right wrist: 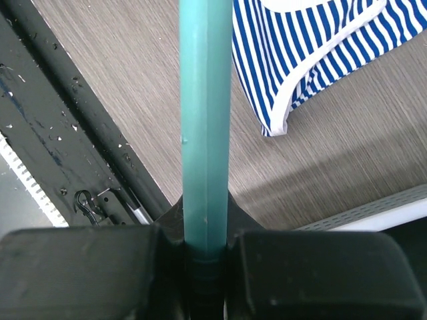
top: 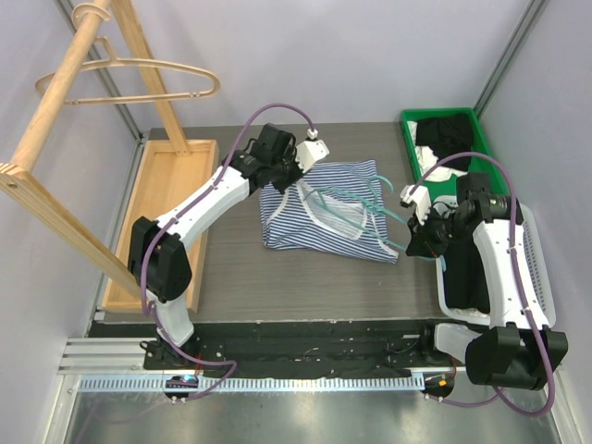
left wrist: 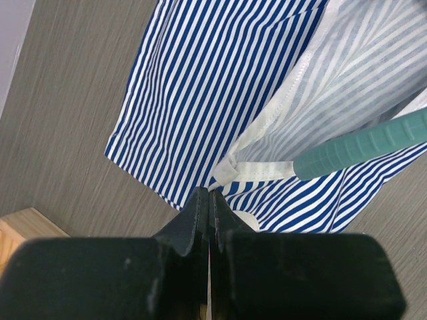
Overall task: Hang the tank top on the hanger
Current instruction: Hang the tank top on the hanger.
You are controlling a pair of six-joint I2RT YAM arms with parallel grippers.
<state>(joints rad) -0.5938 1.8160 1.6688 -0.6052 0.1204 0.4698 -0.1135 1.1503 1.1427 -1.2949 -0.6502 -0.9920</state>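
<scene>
— Two claws on this rig; what is the left one doing?
— The left gripper (left wrist: 208, 200) is sitting at the far left corner of the tank top (top: 319, 217), its jaws pressed fully together. It appears to be pinching the white trim (left wrist: 263, 170) of a strap at its tips, though the wrist view is too tight to show how much cloth is caught.
— And the right?
— The right gripper (right wrist: 204, 243) is clamping the hanger (right wrist: 204, 120), with the teal bar running straight out between its fingers. It is holding it just off the right edge of the garment, left of the white basket (top: 541, 268).
— Where is the garment lying?
— It is lying spread mostly flat in the middle of the table (top: 277, 277), stripes showing. The hanger is resting across its right half, one teal end meeting the trim near the left claw.
— Anything else on site?
— A green bin (top: 407, 139) is standing at the far right with a black garment (top: 444, 129) in it. A wooden tray (top: 171, 203) is lying at the left, and a tan hanger (top: 176, 69) is hanging on the wooden rack (top: 55, 120) at the far left.
</scene>
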